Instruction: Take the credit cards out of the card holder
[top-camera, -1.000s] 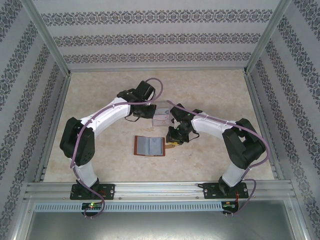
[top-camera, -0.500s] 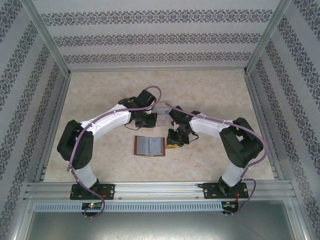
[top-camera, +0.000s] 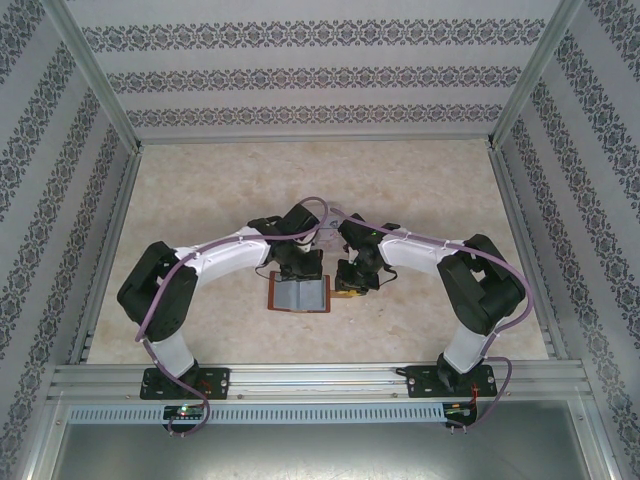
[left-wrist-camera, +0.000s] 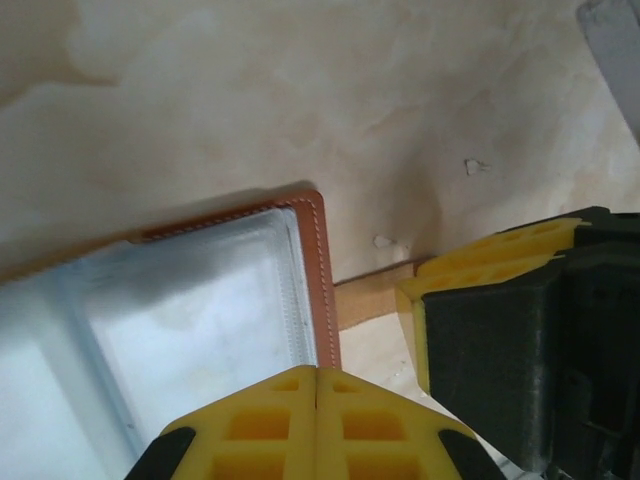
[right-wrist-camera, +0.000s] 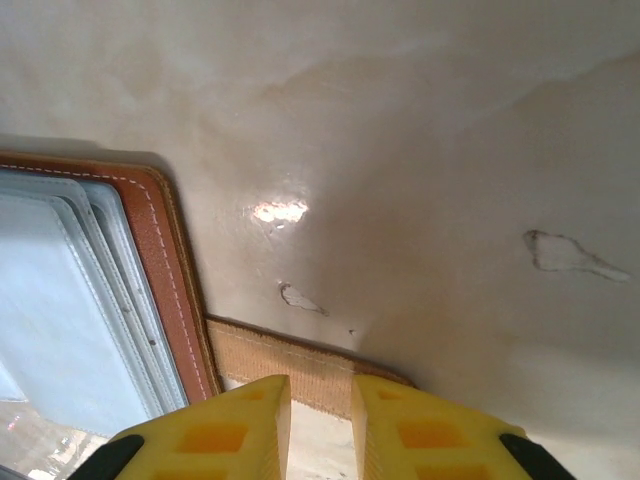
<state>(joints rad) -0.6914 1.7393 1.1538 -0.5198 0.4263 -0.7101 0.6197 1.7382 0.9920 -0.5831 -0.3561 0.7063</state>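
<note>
Found the card holder (top-camera: 300, 294) spread open and flat near the middle of the table (top-camera: 420, 190), between the two arms. Noted smooth reddish-brown leather around its rim, edged with a line of pale stitching and rounded at the corners. Saw glossy grey-blue pockets (left-wrist-camera: 190, 320) inside, rectangular, with stepped translucent edges; could not make out their contents. Traced a short strap tab (right-wrist-camera: 285, 360), tan and cloth-like on the face in view, jutting from the holder's right edge and lying flat on the table. Observed the left gripper (left-wrist-camera: 317, 385) over the holder's far edge near its right corner, blocky yellow fingers pressed together along a single seam, gripping nothing. Observed the right gripper (right-wrist-camera: 320, 395) just beside the holder's right edge, over the strap tab, yellow recessed fingers parted by a narrow slit with nothing clamped between. Could not judge contact between those tips and the strap. Marked the table as smooth, mottled beige, with a few small scuffs and one bright glint.
</note>
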